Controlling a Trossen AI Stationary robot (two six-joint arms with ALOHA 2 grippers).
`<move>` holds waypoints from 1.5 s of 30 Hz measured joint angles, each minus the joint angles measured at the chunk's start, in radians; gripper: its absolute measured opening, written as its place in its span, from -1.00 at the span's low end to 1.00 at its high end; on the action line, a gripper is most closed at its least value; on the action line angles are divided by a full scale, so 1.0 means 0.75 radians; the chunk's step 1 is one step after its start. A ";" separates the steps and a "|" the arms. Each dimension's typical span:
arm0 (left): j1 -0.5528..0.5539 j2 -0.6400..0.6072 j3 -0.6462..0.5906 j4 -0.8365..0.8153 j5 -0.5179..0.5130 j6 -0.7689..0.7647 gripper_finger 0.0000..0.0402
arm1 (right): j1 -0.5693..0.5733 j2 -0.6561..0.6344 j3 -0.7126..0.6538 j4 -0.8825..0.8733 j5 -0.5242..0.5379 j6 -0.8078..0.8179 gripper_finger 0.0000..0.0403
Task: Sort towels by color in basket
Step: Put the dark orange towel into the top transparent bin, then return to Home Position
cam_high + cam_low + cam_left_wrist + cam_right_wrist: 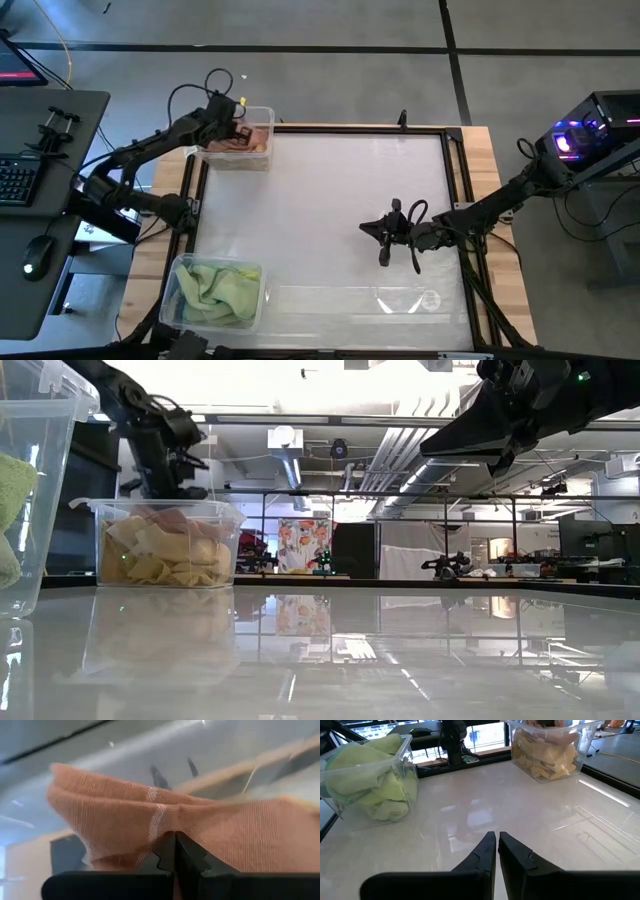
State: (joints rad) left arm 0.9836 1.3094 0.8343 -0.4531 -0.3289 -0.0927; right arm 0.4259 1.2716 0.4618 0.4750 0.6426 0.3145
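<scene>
A clear bin (255,150) at the table's far left corner holds salmon pink and pale yellow towels (165,555). My left gripper (232,130) reaches down into this bin and is shut on a salmon pink towel (115,815) with thin white stripes. A second clear bin (178,300) at the near left corner holds light green towels (220,290), also seen as green towels (370,775) in the right wrist view. My right gripper (385,238) hovers shut above the bare table right of centre, touching nothing. My left gripper pinches a bunched part of the salmon pink towel (172,820) between its two fingers (162,855). It comes from above, slanting down into the far left bin (165,485). The towel rises in a fold in front of the fingers; its lower part sits on the pile in the bin.
A clear flat piece of plastic (400,300) lies by the table's near edge. A raised dark frame (455,180) borders the white table top. A desk with keyboard and mouse (30,180) stands left of the table. The table's middle (320,200) is bare.
</scene>
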 joint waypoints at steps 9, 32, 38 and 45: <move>0.014 0.010 0.067 -0.148 0.047 0.064 -1.00 | 0.000 0.000 0.000 0.000 0.000 0.000 -0.91; -0.764 -1.228 -0.571 0.379 0.434 0.125 -1.00 | -0.126 -0.787 -0.255 -0.193 -0.627 -0.209 -0.91; -0.852 -1.455 -0.692 0.384 0.447 0.177 -1.00 | -0.366 -0.940 -0.353 -0.186 -0.706 -0.214 -0.91; -0.859 -1.650 -0.704 0.316 0.459 0.184 -1.00 | -0.495 -1.140 -0.490 -0.185 -0.841 -0.189 -0.91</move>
State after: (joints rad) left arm 0.3393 0.0716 0.3063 -0.2162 0.0150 0.0453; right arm 0.0545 0.4164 0.0943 0.3361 0.0117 0.1726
